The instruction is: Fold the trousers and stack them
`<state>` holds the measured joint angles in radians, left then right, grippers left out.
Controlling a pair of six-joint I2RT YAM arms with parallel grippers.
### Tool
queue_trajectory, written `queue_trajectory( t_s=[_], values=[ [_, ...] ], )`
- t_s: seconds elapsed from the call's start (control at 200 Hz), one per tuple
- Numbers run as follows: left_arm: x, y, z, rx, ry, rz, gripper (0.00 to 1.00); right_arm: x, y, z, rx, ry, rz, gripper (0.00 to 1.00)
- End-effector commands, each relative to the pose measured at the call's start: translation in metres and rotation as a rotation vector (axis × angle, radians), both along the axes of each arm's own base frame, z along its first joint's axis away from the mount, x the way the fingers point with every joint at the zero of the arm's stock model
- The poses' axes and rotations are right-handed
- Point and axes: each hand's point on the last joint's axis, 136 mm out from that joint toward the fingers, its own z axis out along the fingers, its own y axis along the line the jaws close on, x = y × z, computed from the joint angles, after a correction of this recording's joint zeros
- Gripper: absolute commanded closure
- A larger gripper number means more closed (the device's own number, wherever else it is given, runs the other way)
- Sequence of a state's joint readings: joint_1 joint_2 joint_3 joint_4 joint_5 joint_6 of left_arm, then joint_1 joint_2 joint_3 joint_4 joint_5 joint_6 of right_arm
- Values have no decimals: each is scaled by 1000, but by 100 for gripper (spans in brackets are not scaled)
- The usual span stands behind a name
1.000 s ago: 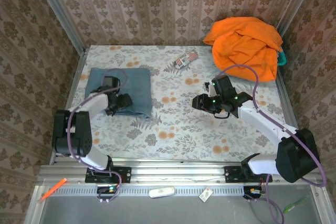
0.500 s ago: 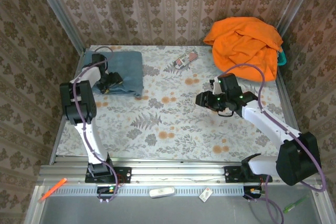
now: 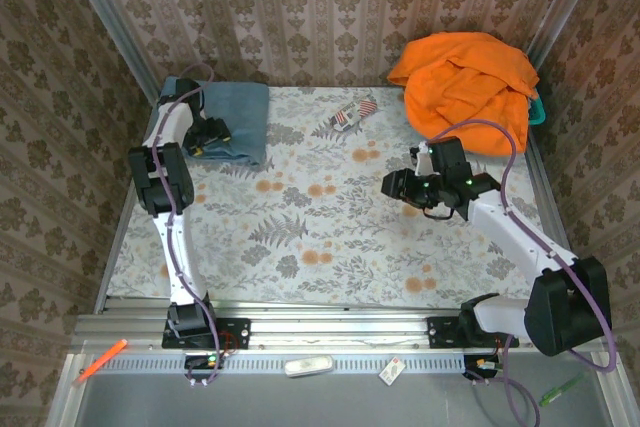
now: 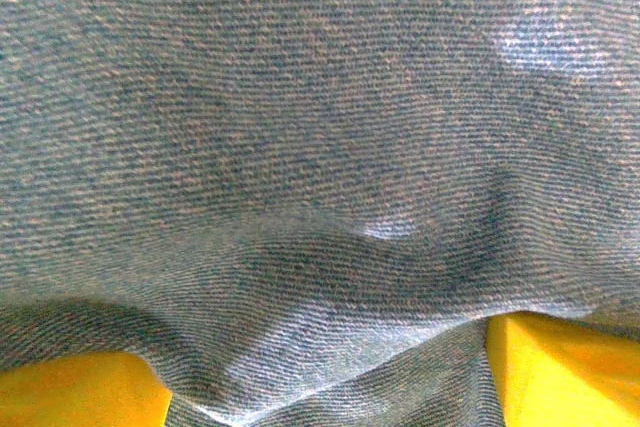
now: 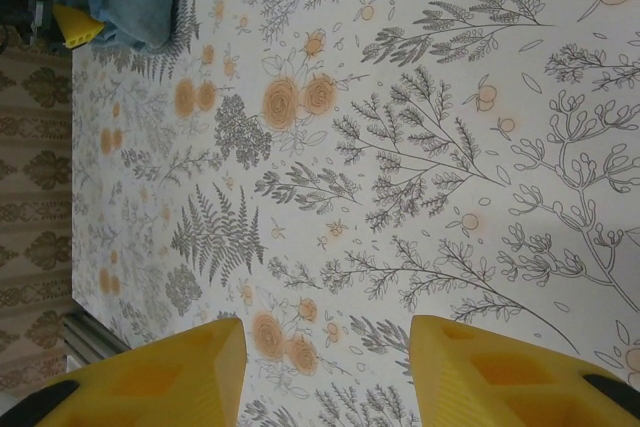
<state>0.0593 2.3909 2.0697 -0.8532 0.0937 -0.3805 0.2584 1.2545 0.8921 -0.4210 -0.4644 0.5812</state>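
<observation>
Right gripper (image 3: 392,187): right of centre in the top view, over the floral table (image 3: 330,237), fingers spread with nothing between.
Left gripper (image 3: 205,139): upper left, fingers (image 4: 80,392) wide apart, resting on folded denim.
Trousers (image 3: 240,112): folded, at the table's far left corner.
Orange garment (image 3: 465,82): heaped at upper right.

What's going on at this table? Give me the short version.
The left pincer rests open on the folded trousers at the far left corner of the table, with denim bunched between its fingers. The right pincer hangs open over bare tabletop, holding nothing. An orange garment sits heaped at the far right corner, untouched.
</observation>
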Motion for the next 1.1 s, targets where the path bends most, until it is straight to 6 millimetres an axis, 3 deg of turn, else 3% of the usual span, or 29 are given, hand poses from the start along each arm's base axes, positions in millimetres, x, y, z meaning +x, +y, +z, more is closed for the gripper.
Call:
queue_trajectory(
  t_s=[0.0, 0.375, 0.57, 0.67, 0.79, 0.915, 1.095],
  values=[
    [6, -13, 1, -18, -6, -34, 18, -5, -3, 21, -7, -35, 18, 52],
    [39, -29, -1, -236, -125, 122, 16, -23, -16, 44, -41, -61, -17, 52],
    [38, -16, 14, -195, -131, 126, 16, -32, -22, 56, -46, -83, -34, 51],
    [29, -17, 38, -209, -173, 104, 14, -33, -26, 59, -63, -89, -55, 51],
    [8, -26, 97, -228, -304, 77, 10, -28, -33, 70, -86, -111, -91, 50],
    [-39, -37, 156, -251, -475, 73, 7, -22, -37, 90, -87, -161, -131, 50],
    [-128, -82, 171, -261, -585, -52, 4, -16, -42, 114, -58, -259, -200, 48]
  ],
)
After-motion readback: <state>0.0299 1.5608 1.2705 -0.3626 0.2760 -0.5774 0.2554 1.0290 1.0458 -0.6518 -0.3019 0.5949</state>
